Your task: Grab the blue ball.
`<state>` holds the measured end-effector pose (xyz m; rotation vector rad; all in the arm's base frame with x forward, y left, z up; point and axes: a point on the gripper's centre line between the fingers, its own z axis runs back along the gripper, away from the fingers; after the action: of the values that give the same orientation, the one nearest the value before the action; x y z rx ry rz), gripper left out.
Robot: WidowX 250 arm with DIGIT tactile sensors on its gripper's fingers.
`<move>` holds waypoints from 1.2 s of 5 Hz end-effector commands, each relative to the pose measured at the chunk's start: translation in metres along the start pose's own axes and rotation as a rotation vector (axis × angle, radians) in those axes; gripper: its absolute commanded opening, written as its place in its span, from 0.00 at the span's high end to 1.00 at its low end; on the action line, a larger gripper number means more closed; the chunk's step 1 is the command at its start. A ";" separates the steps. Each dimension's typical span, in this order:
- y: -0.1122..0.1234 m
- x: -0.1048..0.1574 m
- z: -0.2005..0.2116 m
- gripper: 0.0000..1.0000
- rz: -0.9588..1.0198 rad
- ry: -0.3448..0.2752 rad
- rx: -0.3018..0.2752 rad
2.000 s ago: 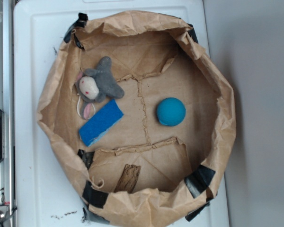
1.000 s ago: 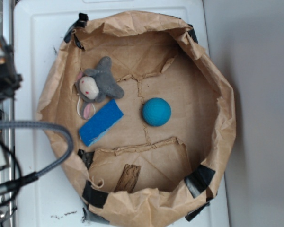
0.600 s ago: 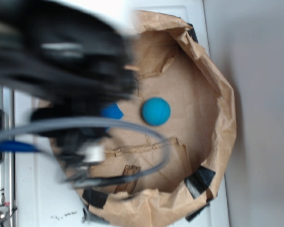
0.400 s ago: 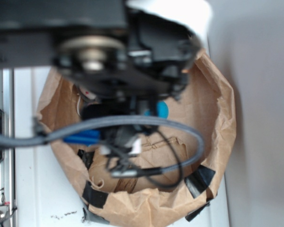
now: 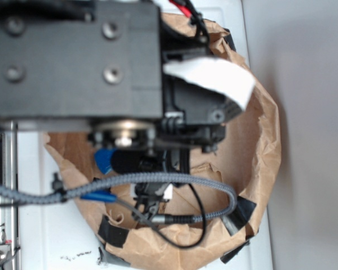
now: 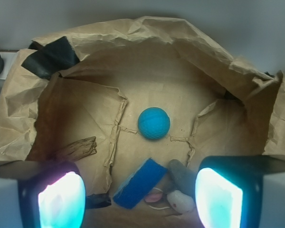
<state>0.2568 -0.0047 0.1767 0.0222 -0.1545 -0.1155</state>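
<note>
The gripper (image 6: pixel 140 197) hangs wide open, holding nothing, at the bottom of the wrist view. The blue ball (image 6: pixel 154 123) sits at mid-frame on the paper bag's (image 6: pixel 133 35) floor. Best to move forward until the ball is centred between the fingers, clearing the blue block (image 6: pixel 140 183), then descend.

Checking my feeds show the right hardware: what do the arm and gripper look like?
The black boxy arm has round screw heads, a white tag, a grey braided cable and thin black wires. The gripper has two black-framed fingers with glossy pale pads tinted cyan.
</note>
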 end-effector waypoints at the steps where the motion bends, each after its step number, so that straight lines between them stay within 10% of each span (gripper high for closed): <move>1: -0.003 0.003 0.015 0.00 -0.006 -0.047 0.008; 2: 0.006 -0.008 0.008 0.00 -0.067 -0.123 -0.070; 3: 0.009 -0.010 -0.024 0.00 -0.054 -0.146 -0.006; 6: 0.011 0.027 -0.085 0.00 0.010 -0.028 0.075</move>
<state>0.2892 0.0089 0.0793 0.0911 -0.1241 -0.0951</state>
